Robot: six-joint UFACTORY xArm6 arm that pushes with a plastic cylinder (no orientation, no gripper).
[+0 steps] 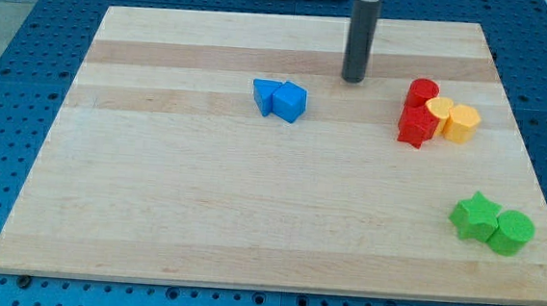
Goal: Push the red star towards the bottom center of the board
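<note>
The red star lies at the view's right, in the upper half of the wooden board. A red cylinder touches it from above. A yellow block and a yellow hexagonal block sit against its right side. My tip rests on the board to the upper left of the red star, apart from the red cluster and to the upper right of the blue blocks.
Two blue blocks touch each other left of my tip. A green star and a green cylinder sit together at the view's lower right, near the board's right edge.
</note>
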